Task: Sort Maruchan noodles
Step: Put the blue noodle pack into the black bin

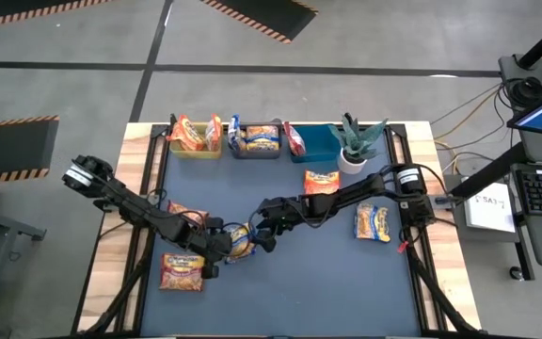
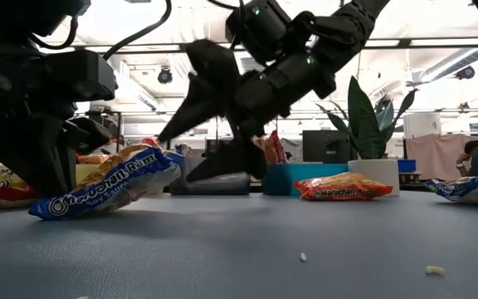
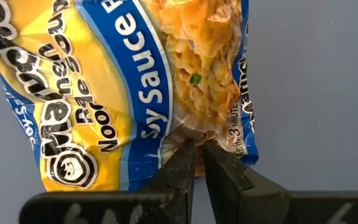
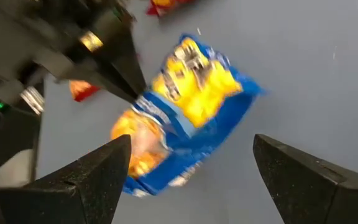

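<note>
Yellow-and-blue packet (image 1: pixel 240 242) sits at lower centre of the high view, between the two grippers. The left gripper (image 1: pixel 222 247) pinches its left end; the right gripper (image 1: pixel 263 231) hangs just beside its right end, probably to take it over. Three bins (image 1: pixel 243 143) along the upper edge of the mat (image 1: pixel 290 292) hold packets by colour, so this one likely belongs with the blue ones. Loose packets lie at lower left (image 1: pixel 183 271), upper centre (image 1: pixel 321 181) and right (image 1: pixel 373 223).

Low view: the packet (image 2: pixel 110 191) tilts at left, one end raised off the mat and the other touching it, because the left gripper lifts it from one edge. The right gripper (image 2: pixel 202 124) hangs spread at centre, just right of the packet and above it. An orange packet (image 2: pixel 343 188) lies flat at right.

Left wrist view: the fingers (image 3: pixel 182 171), nearly closed, clamp the packet's (image 3: pixel 129 87) crimped edge at bottom centre; the rest fills the upper left.

Right wrist view: the fingers (image 4: pixel 92 177) stand wide at the lower corners, empty. The packet (image 4: pixel 185 112) lies at centre beyond the gap, not touched, with the left gripper's tip (image 4: pixel 126 78) on its upper left edge.
</note>
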You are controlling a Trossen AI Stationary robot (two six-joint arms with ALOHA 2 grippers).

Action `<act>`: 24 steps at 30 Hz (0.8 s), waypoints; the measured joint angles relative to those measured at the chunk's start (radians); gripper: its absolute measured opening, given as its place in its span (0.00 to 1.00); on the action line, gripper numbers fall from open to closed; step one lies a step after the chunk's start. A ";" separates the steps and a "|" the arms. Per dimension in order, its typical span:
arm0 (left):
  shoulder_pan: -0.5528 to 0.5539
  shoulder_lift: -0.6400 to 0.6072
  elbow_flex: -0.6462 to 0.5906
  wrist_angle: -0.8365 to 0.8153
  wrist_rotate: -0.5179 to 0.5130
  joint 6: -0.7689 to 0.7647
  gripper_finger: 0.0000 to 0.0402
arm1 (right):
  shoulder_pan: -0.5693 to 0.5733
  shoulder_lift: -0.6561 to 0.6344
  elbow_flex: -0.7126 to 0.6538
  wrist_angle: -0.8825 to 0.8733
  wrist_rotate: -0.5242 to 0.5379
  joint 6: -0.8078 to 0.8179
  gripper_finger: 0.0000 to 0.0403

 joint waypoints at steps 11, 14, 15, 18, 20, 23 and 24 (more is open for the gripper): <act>0.000 0.001 -0.001 0.012 -0.023 -0.005 0.04 | -0.001 -0.005 0.000 0.021 0.004 0.002 0.81; 0.000 0.002 -0.001 0.019 -0.025 -0.005 0.04 | -0.001 0.025 -0.001 0.065 0.009 0.006 0.81; 0.000 0.002 -0.001 0.020 -0.025 -0.005 0.04 | -0.001 0.032 -0.002 0.086 0.010 0.006 0.81; 0.000 0.002 -0.001 0.021 -0.026 -0.004 0.04 | 0.001 0.047 0.005 0.099 0.000 0.010 0.81; 0.000 0.002 -0.001 0.024 -0.028 -0.003 0.04 | 0.001 0.057 0.010 0.080 -0.003 0.019 0.81; 0.001 0.002 -0.001 0.028 -0.034 -0.002 0.04 | -0.004 0.062 0.015 0.053 -0.003 0.021 0.81; 0.001 0.002 -0.001 0.028 -0.035 -0.002 0.04 | -0.007 0.062 0.015 0.053 -0.003 0.021 0.81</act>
